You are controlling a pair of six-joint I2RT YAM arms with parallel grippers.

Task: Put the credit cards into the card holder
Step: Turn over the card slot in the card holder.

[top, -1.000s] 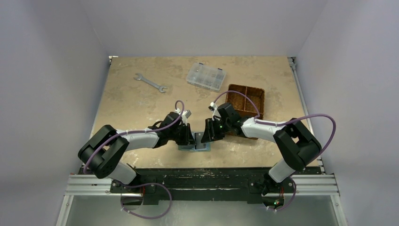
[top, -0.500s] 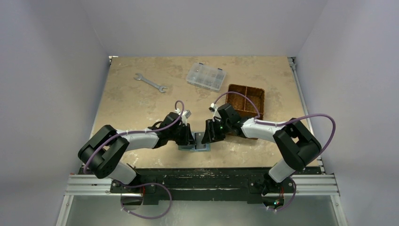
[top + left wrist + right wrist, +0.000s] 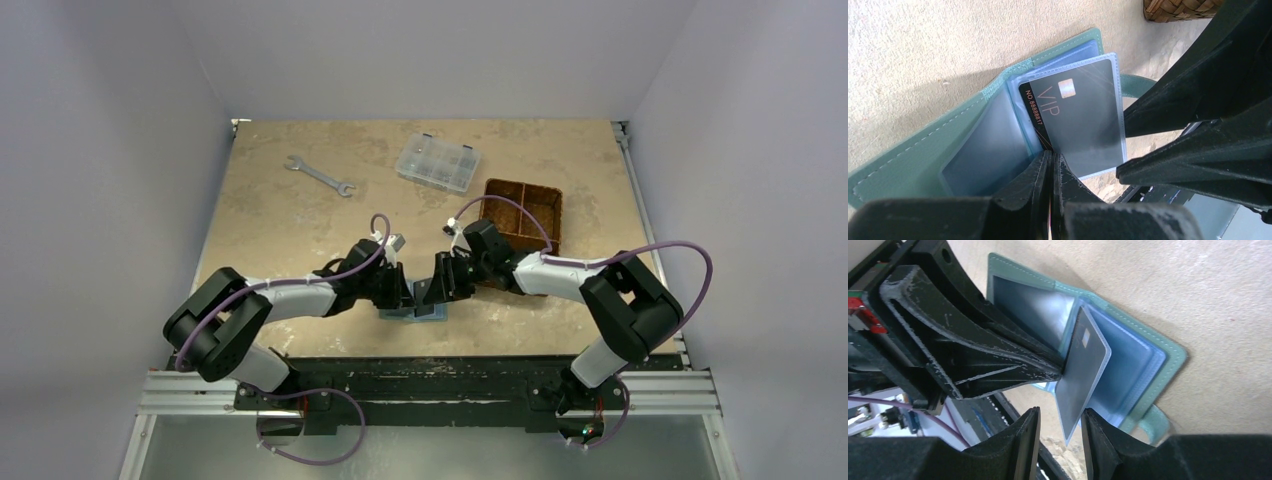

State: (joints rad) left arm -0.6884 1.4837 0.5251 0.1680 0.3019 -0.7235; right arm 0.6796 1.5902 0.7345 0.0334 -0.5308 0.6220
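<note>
My right wrist has crept a touch closer to the left one since a second ago, otherwise same deal. Both arms are folded low and inward, tips nearly meeting at the near edge of the table. My left gripper (image 3: 1050,160) is shut, its tips resting against the clear pocket leaf (image 3: 1093,170) of the sage-green square folding wallet (image 3: 908,165), which lies open on the beige mottled tabletop (image 3: 300,220). That leaf stands tilted up, with a dark grey rectangular VIP card (image 3: 1083,110) inside it. My right gripper (image 3: 1058,427) sits partly open, fingers either side of the leaf's free end, gripping nothing as far as I can see. Pale grey walls all round. Well behind are a silver metal spanner (image 3: 318,175) and a clear plastic compartment box (image 3: 438,163). A brown woven basket (image 3: 525,210) sits right by my right wrist.
</note>
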